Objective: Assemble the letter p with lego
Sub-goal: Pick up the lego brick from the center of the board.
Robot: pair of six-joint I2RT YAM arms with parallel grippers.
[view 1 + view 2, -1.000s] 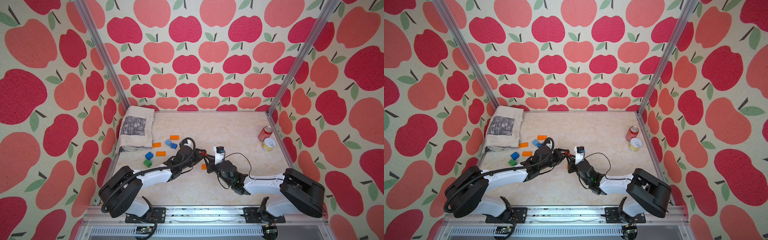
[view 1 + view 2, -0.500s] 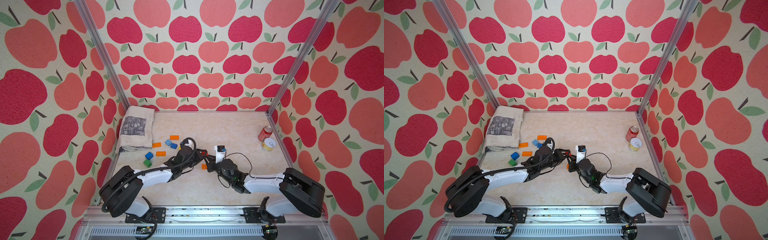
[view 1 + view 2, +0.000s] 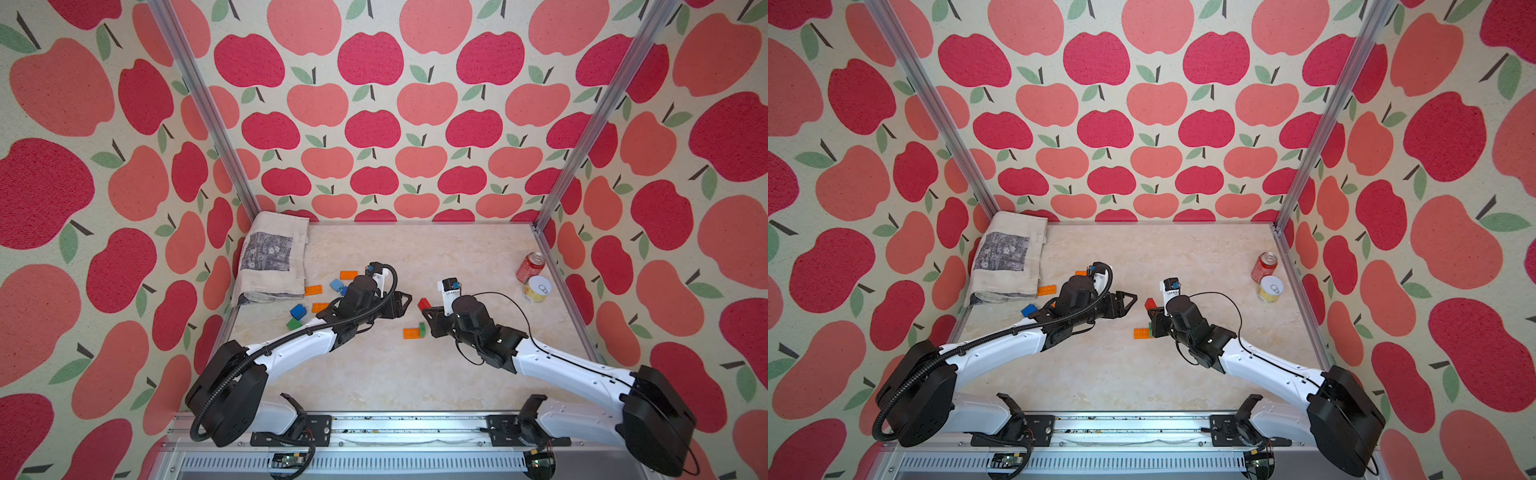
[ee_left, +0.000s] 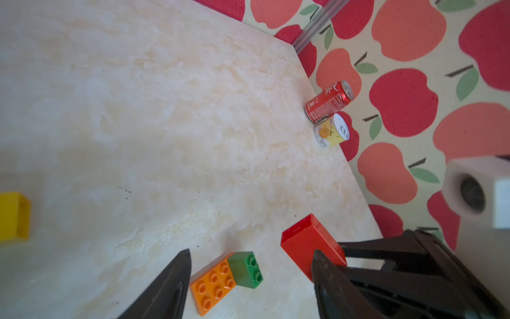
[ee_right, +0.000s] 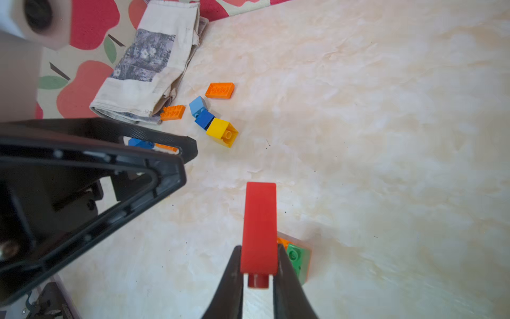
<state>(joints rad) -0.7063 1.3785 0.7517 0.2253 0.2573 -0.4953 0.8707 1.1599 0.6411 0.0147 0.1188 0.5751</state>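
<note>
The right gripper (image 5: 259,265) clamps the red brick (image 5: 260,221) mid-frame, seemingly lifted just beside the joined orange-and-green bricks (image 4: 220,279); the left gripper (image 4: 252,252) gapes empty. Level it, line studs up squarely, press straight down.

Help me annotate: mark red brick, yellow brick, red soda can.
red brick (image 5: 259,221), right wrist view, side face
yellow brick (image 5: 217,127), right wrist view, smooth face
red soda can (image 4: 328,103), left wrist view, label

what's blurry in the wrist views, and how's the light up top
Left wrist view: yellow brick soft, white camera out of focus, orange plate crisp. Right wrist view: red brick sharp, nearby table smeared. Both top views: soft even light, faint shadows.
</note>
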